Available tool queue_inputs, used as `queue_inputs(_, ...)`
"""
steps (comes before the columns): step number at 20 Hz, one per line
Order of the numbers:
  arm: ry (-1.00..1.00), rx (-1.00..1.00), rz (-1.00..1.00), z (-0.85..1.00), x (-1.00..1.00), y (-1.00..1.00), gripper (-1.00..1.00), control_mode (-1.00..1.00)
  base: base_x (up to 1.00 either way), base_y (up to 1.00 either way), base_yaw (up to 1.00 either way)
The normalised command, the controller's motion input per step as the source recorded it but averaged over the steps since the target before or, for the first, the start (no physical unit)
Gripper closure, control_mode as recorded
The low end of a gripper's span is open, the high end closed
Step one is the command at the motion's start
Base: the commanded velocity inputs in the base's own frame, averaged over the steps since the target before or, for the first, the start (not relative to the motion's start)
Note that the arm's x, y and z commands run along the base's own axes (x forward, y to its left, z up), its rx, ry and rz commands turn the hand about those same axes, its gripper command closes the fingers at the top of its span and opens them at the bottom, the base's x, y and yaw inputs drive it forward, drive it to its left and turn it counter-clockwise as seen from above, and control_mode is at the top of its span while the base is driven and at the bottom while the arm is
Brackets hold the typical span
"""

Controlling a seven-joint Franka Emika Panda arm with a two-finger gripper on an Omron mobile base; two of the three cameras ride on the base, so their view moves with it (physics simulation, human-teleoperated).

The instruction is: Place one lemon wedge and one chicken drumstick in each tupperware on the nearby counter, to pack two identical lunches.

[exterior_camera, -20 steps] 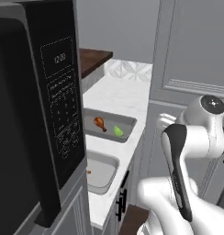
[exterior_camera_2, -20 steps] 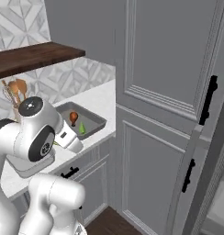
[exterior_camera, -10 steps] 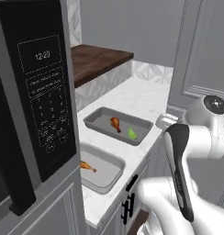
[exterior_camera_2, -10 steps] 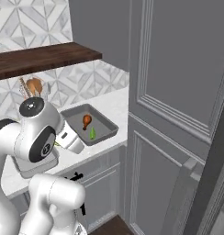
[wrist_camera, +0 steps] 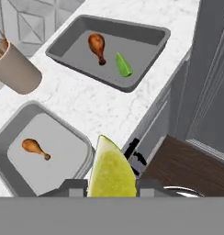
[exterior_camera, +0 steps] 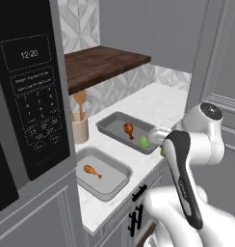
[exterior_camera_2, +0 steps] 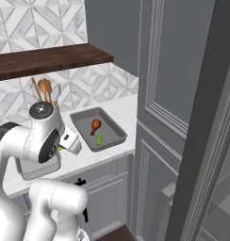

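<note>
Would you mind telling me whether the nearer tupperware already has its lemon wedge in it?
Not yet. The nearer tupperware holds one chicken drumstick; its lemon wedge is in the end effector.

Matt grey trays [wrist_camera: 146, 32] sit on smooth marbled stone counter [wrist_camera: 91, 103], under a dark wood shelf [exterior_camera: 102, 65].

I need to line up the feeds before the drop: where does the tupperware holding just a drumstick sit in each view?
Left base view: tupperware holding just a drumstick, lower left of centre, nearer than the other container.
Right base view: a corner of it shows at left, behind the arm.
Hand view: lower left, beside the held lemon wedge.
Shared landmark: the beige utensil holder beside it.
</note>
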Motion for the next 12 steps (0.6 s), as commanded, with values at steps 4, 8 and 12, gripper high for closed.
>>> queue_inputs(4,0.12,0.00,0.39,-0.53,0.65,1.00,1.00,-1.00,0.00,0.00,0.00)
queue_inputs(8,0.23,0.00,0.30,-0.41,0.68,1.00,1.00,-1.00,0.00,0.00,0.00)
queue_inputs(12,0.19,0.00,0.22,-0.46,0.56,0.92,1.00,-1.00,0.00,0.00,0.00)
